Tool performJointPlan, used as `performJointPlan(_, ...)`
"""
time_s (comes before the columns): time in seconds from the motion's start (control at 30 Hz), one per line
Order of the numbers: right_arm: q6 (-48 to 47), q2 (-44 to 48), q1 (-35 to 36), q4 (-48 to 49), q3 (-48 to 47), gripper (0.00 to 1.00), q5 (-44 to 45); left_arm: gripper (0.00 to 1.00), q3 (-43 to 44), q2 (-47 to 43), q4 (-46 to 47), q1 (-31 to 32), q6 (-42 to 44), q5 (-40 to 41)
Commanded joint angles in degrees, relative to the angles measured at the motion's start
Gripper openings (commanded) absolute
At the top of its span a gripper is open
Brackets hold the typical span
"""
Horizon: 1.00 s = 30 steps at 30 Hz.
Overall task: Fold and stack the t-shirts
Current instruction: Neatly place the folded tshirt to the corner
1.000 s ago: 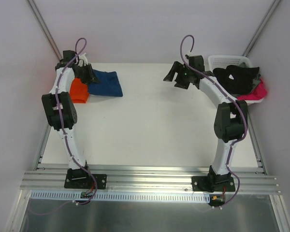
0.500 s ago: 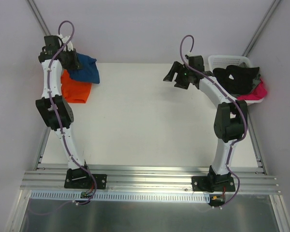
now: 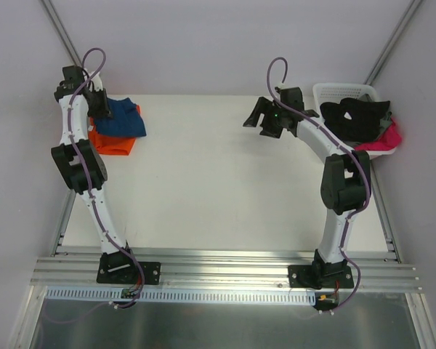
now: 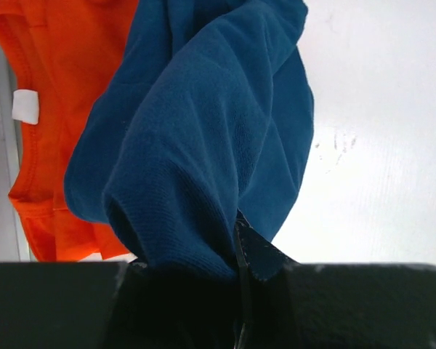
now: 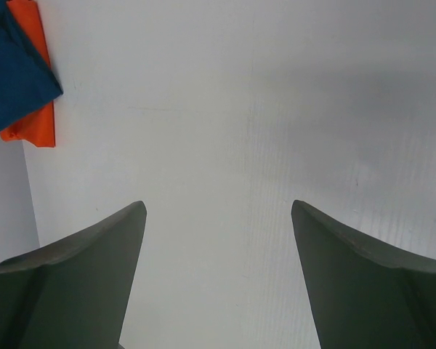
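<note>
Altogether two t-shirts, far-left corner of the desk [image 3: 225, 189] — navy t-shirt [image 4: 203, 131] draped over orange t-shirt [image 3: 115, 145]. Left jaws pinched nearly shut on a bunched navy fold. Right jaws spread wide — gripping nothing, above the desk.

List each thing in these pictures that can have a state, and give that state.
left arm: jaws shut on the navy t-shirt.
right arm: jaws open, holding nothing.
navy t-shirt: bunched at the gripped edge, lying partly over the orange t-shirt.
orange t-shirt: lying flat on the table, not held.
basket: heaped with dark clothes and pink cloth.
</note>
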<state>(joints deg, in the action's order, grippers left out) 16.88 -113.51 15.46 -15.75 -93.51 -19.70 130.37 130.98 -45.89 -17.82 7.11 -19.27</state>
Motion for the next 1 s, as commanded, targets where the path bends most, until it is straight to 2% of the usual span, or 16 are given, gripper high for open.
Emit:
performJointPlan(0.0, -0.27, 3.03, 0.79, 1.6, 0.35, 0.86, 0.63, 0.0, 1.03, -0.2, 0.18, -0.1, 1.5, 3.97)
performJointPlan(0.5, -0.62, 3.48, 1.85, 2.21, 3.08, 0.86, 0.63, 0.02, 4.02, 5.34, 3.17, 1.21, 1.24, 20.74)
performJointPlan(0.97, -0.36, 2.51, 3.61, 2.74, 2.72, 0.86, 0.81, 0.0, 10.17, 9.47, 8.53, 5.69, 2.99, 28.05)
